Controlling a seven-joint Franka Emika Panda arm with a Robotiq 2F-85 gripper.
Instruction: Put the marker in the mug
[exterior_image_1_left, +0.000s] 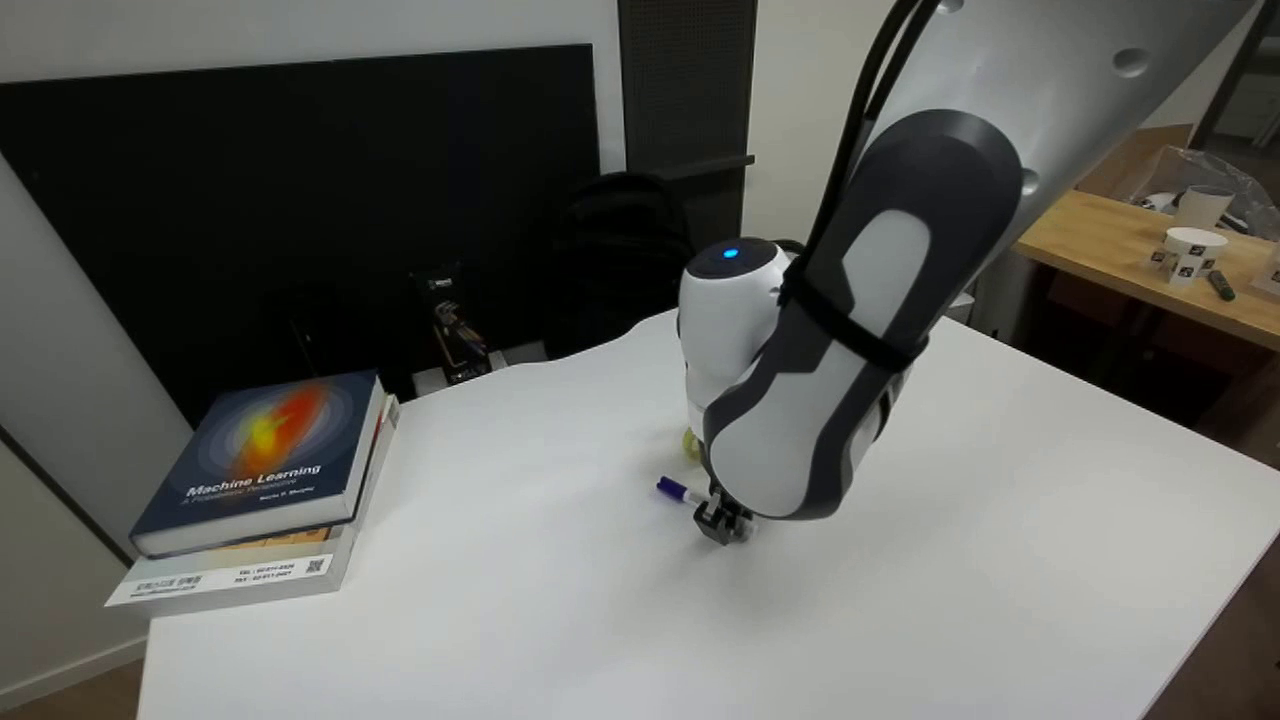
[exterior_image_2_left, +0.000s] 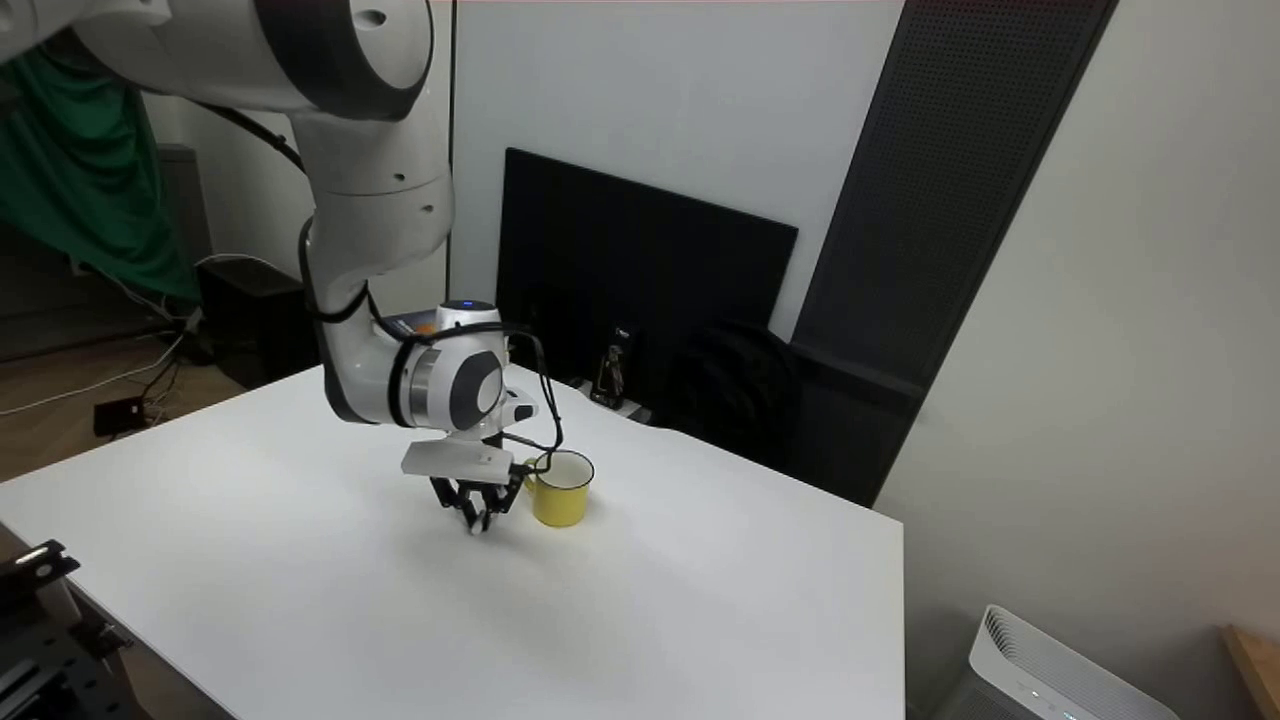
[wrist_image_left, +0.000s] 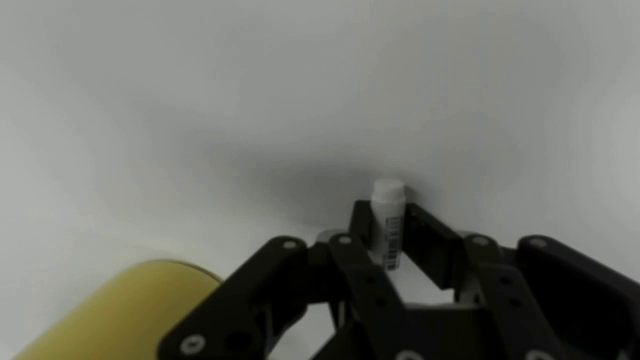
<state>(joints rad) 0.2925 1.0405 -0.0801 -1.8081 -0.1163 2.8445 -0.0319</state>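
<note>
The marker (wrist_image_left: 388, 220) is white with a dark blue end; that end (exterior_image_1_left: 672, 488) shows in an exterior view. My gripper (wrist_image_left: 386, 212) is shut on the marker's white body, with a finger against each side. The gripper also shows low over the table in both exterior views (exterior_image_1_left: 724, 518) (exterior_image_2_left: 478, 512). I cannot tell whether the marker touches the table. The yellow mug (exterior_image_2_left: 560, 502) stands upright just beside the gripper. In the wrist view the mug (wrist_image_left: 125, 315) is at the lower left, partly hidden by the gripper. The arm hides most of the mug (exterior_image_1_left: 691, 446) in an exterior view.
A stack of books (exterior_image_1_left: 270, 460) lies at one edge of the white table (exterior_image_1_left: 500, 620). A dark monitor (exterior_image_2_left: 640, 260) and a black backpack (exterior_image_1_left: 622, 250) are behind the table. A black cable (exterior_image_2_left: 548, 400) hangs from the wrist near the mug.
</note>
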